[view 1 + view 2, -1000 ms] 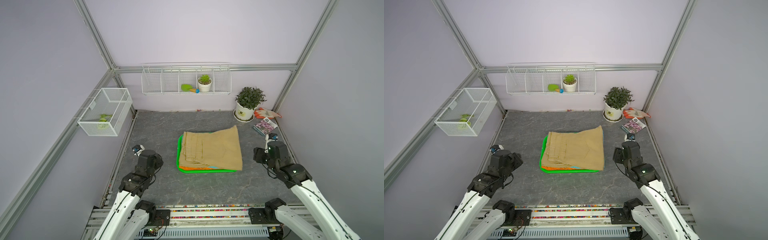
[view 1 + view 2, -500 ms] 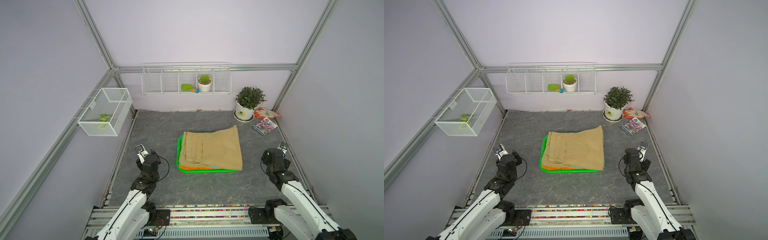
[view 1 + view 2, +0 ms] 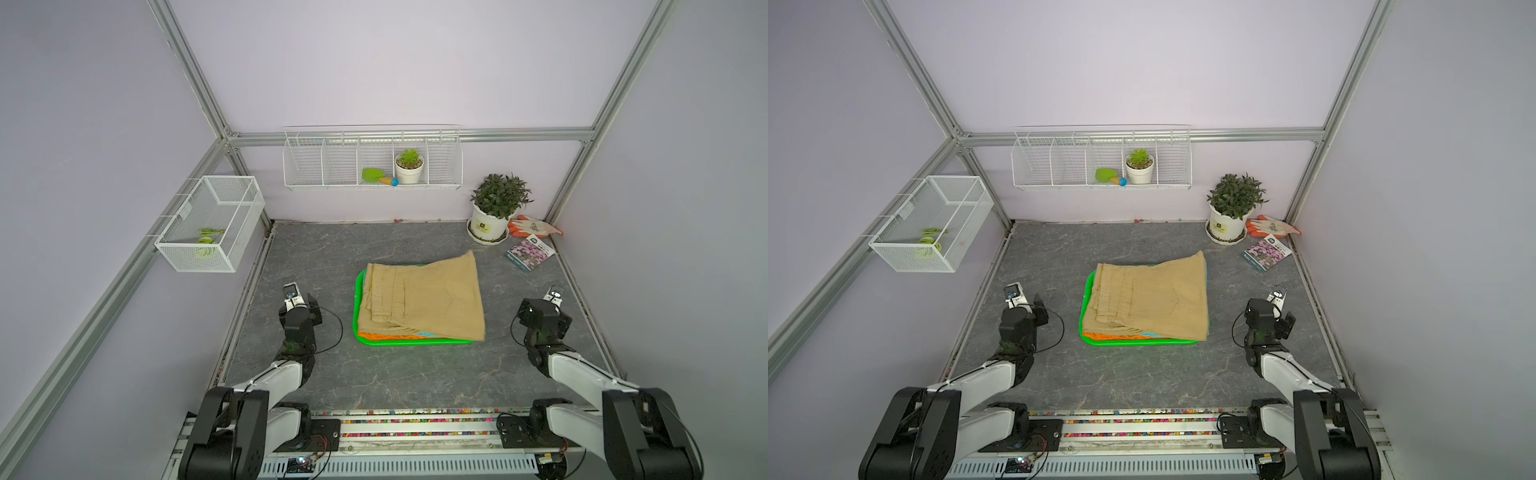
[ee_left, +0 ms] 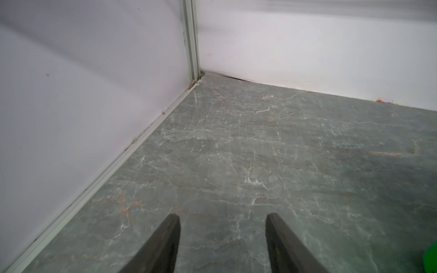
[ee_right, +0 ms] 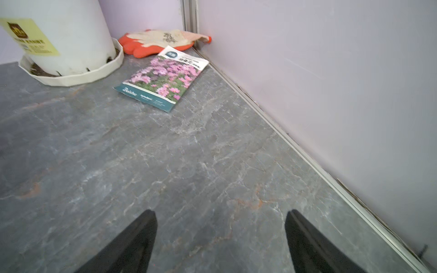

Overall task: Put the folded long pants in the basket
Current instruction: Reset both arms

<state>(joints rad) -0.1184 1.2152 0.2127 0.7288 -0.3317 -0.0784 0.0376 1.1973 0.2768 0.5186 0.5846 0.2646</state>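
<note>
A: Pincer state?
B: Your left pincer [image 4: 223,216] hangs partly open, low over the bench [image 4: 260,146], nothing in it. Your right pincer [image 5: 220,211] is spread wider, also empty, pointed toward the seed packet [image 5: 163,78] and plant pot [image 5: 63,35]. A glove [image 5: 163,40] lies in the corner behind the packet.
A: And the pants?
B: You've got the folded long pants [image 3: 424,299] stacked in the basket [image 3: 411,341], mid-bench between your two arms, well apart from both pincers. Tan pair on top, overhanging the rim on your right; orange and teal edges show beneath at the near side.
</note>
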